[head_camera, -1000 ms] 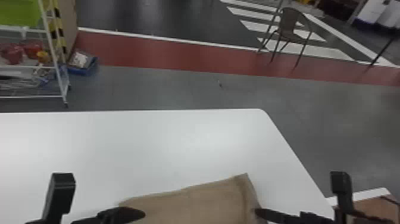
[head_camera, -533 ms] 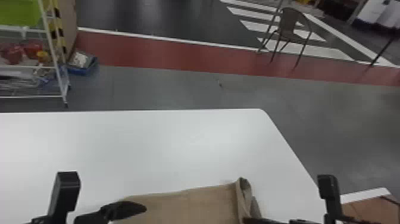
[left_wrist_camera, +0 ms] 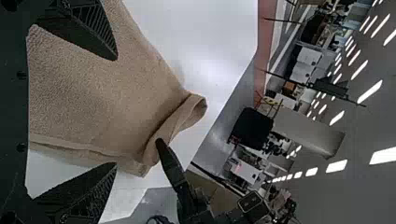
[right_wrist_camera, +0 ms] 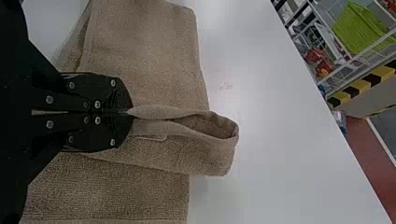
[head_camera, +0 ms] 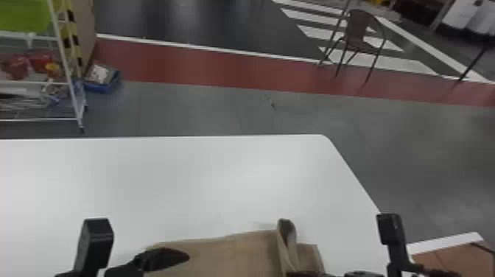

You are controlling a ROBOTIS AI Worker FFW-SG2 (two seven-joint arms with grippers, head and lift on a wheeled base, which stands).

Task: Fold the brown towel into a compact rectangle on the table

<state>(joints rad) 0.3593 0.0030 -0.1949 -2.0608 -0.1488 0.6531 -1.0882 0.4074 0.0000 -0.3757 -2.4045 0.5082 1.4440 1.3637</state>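
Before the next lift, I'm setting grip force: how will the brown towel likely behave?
The brown towel looks floppy: it bends into an open loop by the right end effector. Its nubby weave probably resists slipping.

Rows of ceiling lights (left_wrist_camera: 383, 156) glowed bright white in the left wrist view, while in the head view soft glare lay toward six o'clock on the table (head_camera: 206, 184), faint sheen toward eleven on the dark floor (head_camera: 176, 22), and shadow filled the brown towel's (head_camera: 235, 254) fold.
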